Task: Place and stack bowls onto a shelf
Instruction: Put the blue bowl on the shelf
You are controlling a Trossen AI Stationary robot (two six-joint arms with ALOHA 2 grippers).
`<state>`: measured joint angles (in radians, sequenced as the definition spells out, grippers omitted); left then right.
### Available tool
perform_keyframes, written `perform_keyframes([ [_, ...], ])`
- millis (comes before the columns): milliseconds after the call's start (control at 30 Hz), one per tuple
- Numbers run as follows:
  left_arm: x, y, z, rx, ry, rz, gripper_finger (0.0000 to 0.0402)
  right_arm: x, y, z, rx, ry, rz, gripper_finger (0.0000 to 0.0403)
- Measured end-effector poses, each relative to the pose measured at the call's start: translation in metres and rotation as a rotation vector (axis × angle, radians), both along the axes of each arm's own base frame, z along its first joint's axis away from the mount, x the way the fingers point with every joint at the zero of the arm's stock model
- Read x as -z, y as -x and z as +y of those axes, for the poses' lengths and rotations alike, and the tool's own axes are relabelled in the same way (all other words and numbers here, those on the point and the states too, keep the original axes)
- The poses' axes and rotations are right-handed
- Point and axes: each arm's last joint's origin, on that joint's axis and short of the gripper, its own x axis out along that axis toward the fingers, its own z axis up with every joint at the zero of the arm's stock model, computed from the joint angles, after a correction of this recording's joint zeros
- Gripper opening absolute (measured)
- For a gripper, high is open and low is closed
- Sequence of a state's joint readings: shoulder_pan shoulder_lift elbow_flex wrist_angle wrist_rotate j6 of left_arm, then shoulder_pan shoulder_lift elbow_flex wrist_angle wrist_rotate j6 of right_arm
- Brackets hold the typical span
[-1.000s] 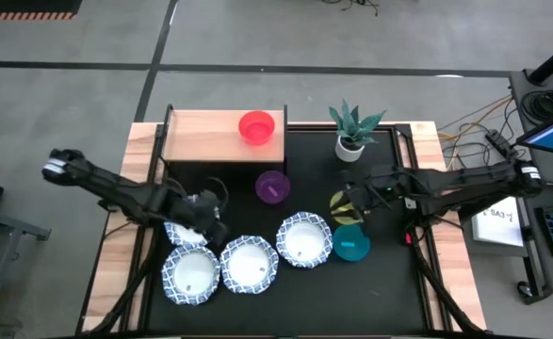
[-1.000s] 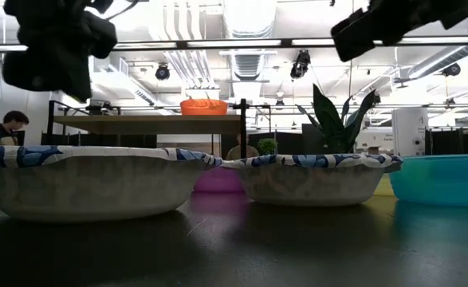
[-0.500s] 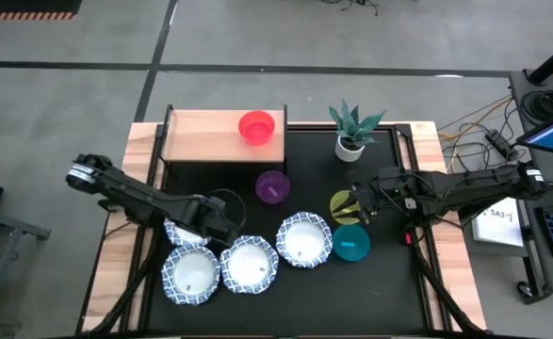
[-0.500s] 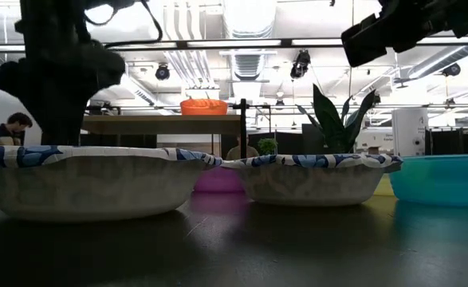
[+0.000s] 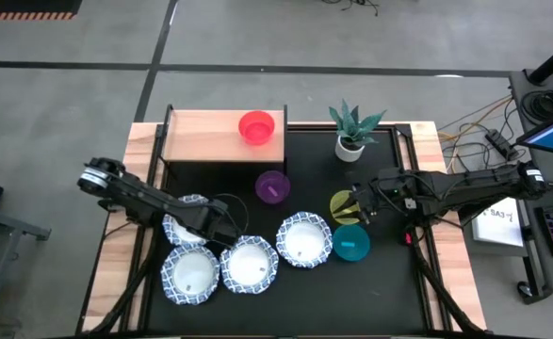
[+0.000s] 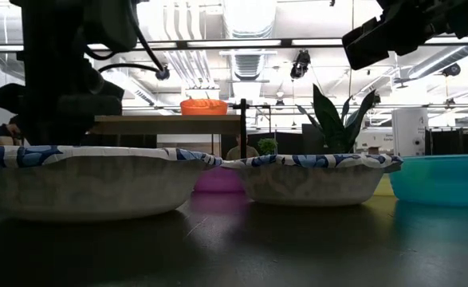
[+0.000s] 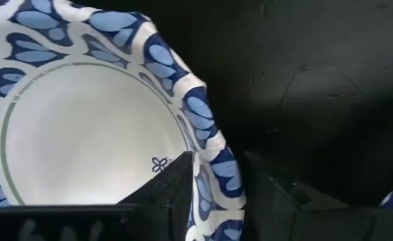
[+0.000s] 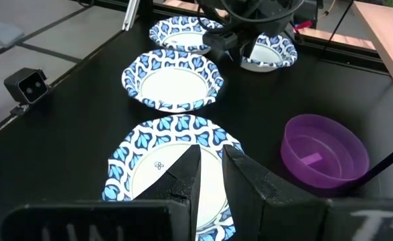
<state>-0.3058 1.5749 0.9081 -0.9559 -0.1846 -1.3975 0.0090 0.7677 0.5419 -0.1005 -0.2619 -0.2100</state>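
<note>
I saw the left gripper [image 7: 216,194] straddling a white bowl's [image 7: 82,134] rim, fingers slightly apart, at the shelf's [image 5: 205,139] 6 o'clock; right gripper [image 5: 354,206] over the yellow bowl [image 5: 340,202], cannot tell its grip.

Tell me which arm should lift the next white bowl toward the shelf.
Left. The left gripper already straddles the rim of the rear white bowl, one finger inside and one outside, just in front of the shelf. The right gripper hovers over the yellow bowl, holding nothing.

Most of the light-wood shelf [image 5: 201,137] lies bare beside the red bowl [image 5: 256,126] near its right end. Three patterned bowls [image 5: 248,263] crowd the mat's front. The purple bowl [image 5: 272,186] sits before the shelf.
</note>
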Motion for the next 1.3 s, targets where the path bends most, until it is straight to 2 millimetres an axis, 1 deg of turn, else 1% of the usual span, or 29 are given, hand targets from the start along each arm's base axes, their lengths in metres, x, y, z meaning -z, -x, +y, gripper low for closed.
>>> perform_keyframes([
  [167,0.002,-0.002,0.000,0.000,-0.004,0.005,0.0044,0.000,0.000,0.000,0.000,0.000,0.001,0.0052],
  [267,-0.002,-0.006,-0.002,0.007,0.000,-0.013,0.0011,0.000,0.000,0.000,0.000,0.000,0.001,0.0052],
  [433,-0.019,-0.015,-0.006,0.053,0.009,-0.037,0.0006,0.000,0.000,0.000,0.000,0.000,0.001,0.0052],
  [533,-0.034,-0.019,-0.008,0.082,-0.005,-0.028,0.0002,0.000,0.000,0.000,0.000,0.000,0.002,0.0052],
  [700,-0.066,-0.024,-0.008,0.129,-0.065,-0.018,0.0001,0.001,0.000,0.000,0.000,0.001,0.004,0.0052],
  [867,-0.097,-0.029,-0.012,0.244,-0.136,-0.044,0.0000,0.001,0.000,0.000,0.000,0.001,0.004,0.0052],
  [1000,-0.121,-0.035,-0.018,0.407,-0.183,-0.088,0.0000,0.001,0.000,0.000,0.000,0.000,0.004,0.0052],
  [1133,-0.144,-0.039,-0.026,0.644,-0.211,-0.115,0.0000,0.001,0.000,0.000,0.000,0.000,0.004,0.0052],
  [1233,-0.161,-0.040,-0.030,0.796,-0.296,-0.131,0.0000,0.001,0.000,0.000,0.000,0.000,0.004,0.0052],
  [1300,-0.174,-0.042,-0.029,0.846,-0.376,-0.148,0.0000,0.001,0.000,0.000,0.000,0.000,0.004,0.0052],
])
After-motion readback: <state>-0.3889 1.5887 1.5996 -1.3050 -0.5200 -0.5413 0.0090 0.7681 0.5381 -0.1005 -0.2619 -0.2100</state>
